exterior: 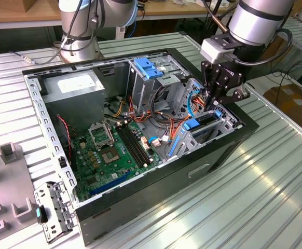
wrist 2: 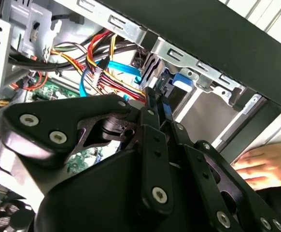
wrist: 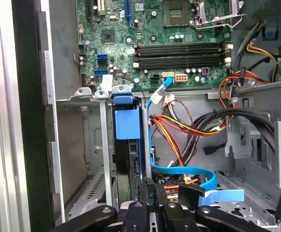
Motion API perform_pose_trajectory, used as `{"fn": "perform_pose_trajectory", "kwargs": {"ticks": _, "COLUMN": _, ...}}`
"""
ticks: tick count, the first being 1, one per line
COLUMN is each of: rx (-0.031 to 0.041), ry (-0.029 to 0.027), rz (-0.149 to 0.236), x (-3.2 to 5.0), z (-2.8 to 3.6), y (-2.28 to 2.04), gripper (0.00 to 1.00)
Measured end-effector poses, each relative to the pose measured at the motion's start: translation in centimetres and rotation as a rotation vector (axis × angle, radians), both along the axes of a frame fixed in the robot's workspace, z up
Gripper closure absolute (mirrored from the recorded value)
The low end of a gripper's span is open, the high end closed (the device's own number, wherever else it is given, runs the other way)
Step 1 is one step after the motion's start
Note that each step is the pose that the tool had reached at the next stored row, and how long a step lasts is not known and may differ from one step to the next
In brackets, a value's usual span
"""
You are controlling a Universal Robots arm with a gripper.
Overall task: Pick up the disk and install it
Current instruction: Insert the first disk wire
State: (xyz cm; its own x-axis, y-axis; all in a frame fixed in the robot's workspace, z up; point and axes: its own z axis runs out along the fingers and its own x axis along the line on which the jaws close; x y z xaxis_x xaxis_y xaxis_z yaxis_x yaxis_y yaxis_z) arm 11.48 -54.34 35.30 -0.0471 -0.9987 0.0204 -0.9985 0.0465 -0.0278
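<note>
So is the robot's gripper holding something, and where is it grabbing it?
Yes. The gripper is shut on the disk, pinching its near end edge as it stands upright in the drive bay.

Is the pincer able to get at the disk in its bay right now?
Probably yes: the pincer is already down at the disk, which stands on edge in the drive cage; the cables lie to one side.

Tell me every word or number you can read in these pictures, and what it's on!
No text here can be read.
White label on the power supply: print is there, too small to read.
Motherboard: tiny white markings, too small to read.
Blue end tab of the disk: plain, no writing seen.
</note>
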Motion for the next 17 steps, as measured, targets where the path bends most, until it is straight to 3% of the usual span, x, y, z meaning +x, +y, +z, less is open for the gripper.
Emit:
{"fn": "perform_pose_trajectory", "kwargs": {"ticks": 5, "rx": 0.0002, "ry": -0.0001, "rz": 0.01, "x": -0.02, "z": -0.1, "y": -0.51, "gripper": 0.83}}
{"fn": "perform_pose_trajectory", "kwargs": {"ticks": 17, "rx": 0.0001, "ry": 0.0002, "rz": -0.013, "x": -0.1, "z": -0.47, "y": -0.59, "gripper": 0.83}}
